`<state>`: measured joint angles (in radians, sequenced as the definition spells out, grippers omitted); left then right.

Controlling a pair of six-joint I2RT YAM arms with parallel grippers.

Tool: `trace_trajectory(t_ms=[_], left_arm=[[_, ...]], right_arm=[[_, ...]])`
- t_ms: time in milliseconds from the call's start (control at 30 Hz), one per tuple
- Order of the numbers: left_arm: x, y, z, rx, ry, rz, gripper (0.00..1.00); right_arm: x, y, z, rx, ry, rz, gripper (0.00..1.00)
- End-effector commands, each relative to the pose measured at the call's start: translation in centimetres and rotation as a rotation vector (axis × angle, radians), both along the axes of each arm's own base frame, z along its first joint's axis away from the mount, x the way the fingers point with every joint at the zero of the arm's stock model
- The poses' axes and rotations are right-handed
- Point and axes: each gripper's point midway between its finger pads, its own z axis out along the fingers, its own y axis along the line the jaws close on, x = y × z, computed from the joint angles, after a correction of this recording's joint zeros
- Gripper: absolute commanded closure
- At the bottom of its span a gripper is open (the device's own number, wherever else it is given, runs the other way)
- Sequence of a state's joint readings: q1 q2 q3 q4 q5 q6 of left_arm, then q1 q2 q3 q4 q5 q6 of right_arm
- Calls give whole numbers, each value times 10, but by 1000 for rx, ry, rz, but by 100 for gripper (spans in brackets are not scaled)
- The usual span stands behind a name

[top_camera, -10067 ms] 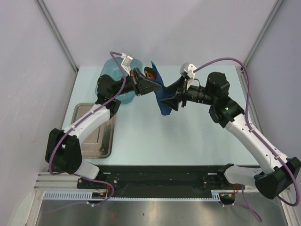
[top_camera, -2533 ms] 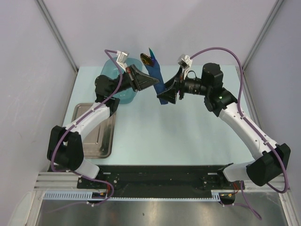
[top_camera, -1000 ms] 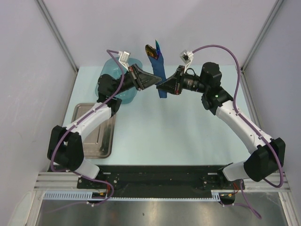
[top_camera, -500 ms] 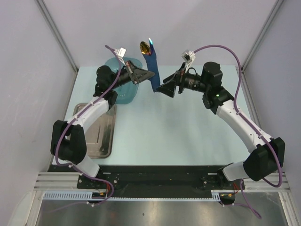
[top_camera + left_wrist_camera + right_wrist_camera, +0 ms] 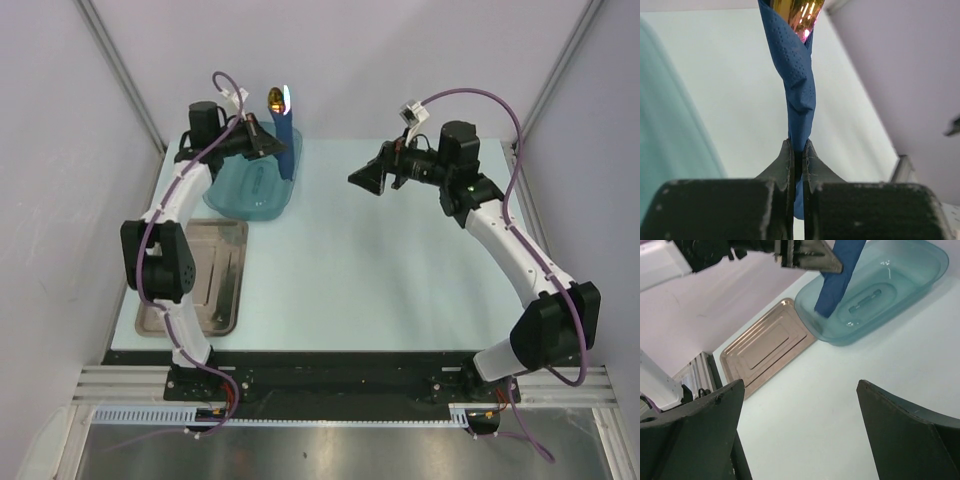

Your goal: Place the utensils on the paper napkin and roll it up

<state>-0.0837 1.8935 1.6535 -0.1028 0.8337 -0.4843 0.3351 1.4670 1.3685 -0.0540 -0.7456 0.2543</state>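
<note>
Left end effector (image 5: 796, 150) is clamped shut on the paper napkin (image 5: 797, 75), pinching it low on its length. The napkin is twisted into a tight navy roll and held roughly upright at the far left of the bench (image 5: 380, 280), above the translucent teal tub (image 5: 250, 190). The utensils (image 5: 274, 99) sit inside the wrap. Only the gold spoon bowl and a shiny blade-like tip show at the top end; the rest is hidden. From the right wrist view the lower end of the roll hangs over the tub's interior, and I cannot tell whether it touches the floor of the tub. Right end effector (image 5: 368, 182) hangs just right of the middle of the bench with its jaws spread wide, holding nothing, well apart from the roll. A metal tray (image 5: 200, 290) lies at the near left, just beside the tub. Judgement: loading and rolling look finished, and the step in hand is carrying the bundle to a resting place. The next move calls for lowering the roll gently and laying it down before letting go. Risks: the twist may spring loose, or the cutlery may slide out of the lower end.
</note>
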Motion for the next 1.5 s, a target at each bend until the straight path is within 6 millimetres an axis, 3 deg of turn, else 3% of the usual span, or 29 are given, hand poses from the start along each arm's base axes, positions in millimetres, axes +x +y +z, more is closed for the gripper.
trace_trajectory(t_ms=[0, 100, 133, 167, 233, 267, 433, 600, 800, 833, 1033, 1233, 1467], left_arm=[[29, 40, -31, 206, 6, 49, 100], [48, 54, -58, 302, 22, 52, 100], [53, 59, -52, 329, -4, 45, 100], [59, 59, -71, 329, 21, 26, 100], [68, 62, -68, 322, 5, 17, 100], [75, 62, -91, 321, 45, 7, 100], [93, 59, -111, 283, 69, 2, 100], [90, 55, -147, 252, 153, -20, 100], [81, 53, -175, 236, 241, -38, 100], [83, 68, -180, 233, 261, -14, 100], [68, 68, -208, 231, 375, -26, 100], [62, 65, -220, 215, 411, -49, 100], [58, 60, -218, 182, 428, -74, 100]], right_arm=[[10, -3, 7, -27, -38, -15, 0], [17, -2, 2, -32, -25, -19, 0], [19, -2, 1, -34, -24, -24, 0], [22, -1, -2, -38, -21, -22, 0], [25, -1, -6, -45, -13, -24, 0], [27, 0, -8, -50, -10, -23, 0], [38, 0, -18, -71, 12, -30, 0], [48, 0, -28, -90, 39, -41, 1], [56, 0, -35, -98, 64, -50, 0], [58, 1, -36, -99, 65, -51, 0], [64, 3, -38, -97, 76, -55, 0], [70, 8, -41, -97, 89, -48, 1], [75, 14, -42, -97, 98, -41, 0]])
